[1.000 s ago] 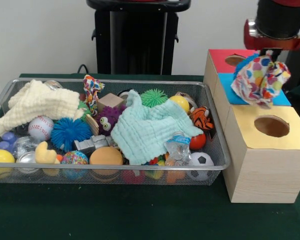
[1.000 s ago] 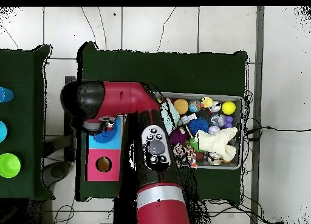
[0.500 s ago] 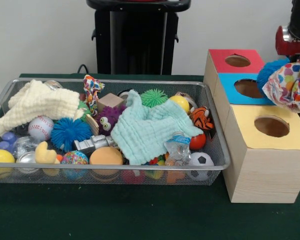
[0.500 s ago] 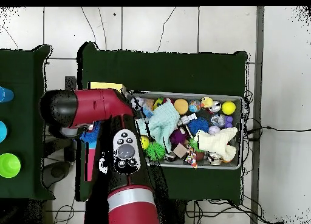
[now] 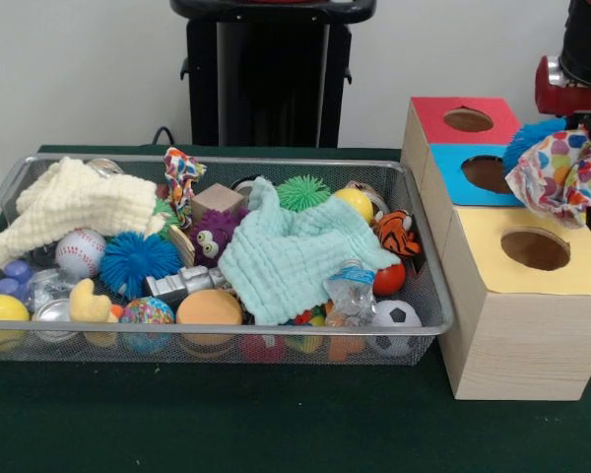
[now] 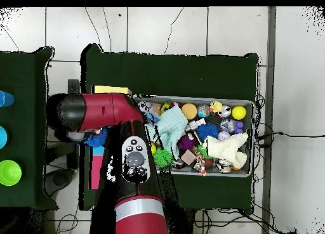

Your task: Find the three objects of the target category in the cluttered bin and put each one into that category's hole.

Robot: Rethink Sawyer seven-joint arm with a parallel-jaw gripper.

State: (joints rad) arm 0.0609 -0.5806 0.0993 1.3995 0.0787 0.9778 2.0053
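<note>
The polka-dot cloth (image 5: 559,175) hangs gripped in the closed jaws of the gripper (image 5: 571,123) just right of the sorting box (image 5: 512,296), beside its blue hole (image 5: 490,173). A blue spiky ball (image 5: 532,141) clings behind the cloth. Left of the box, the wire bin (image 5: 419,325) holds a mint cloth (image 5: 286,251), a cream cloth (image 5: 74,205) and many balls.

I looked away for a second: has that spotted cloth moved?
Yes. The spotted cloth hung over the blue panel a second ago; now it hangs off the box's right edge, beside the blue hole.
</note>
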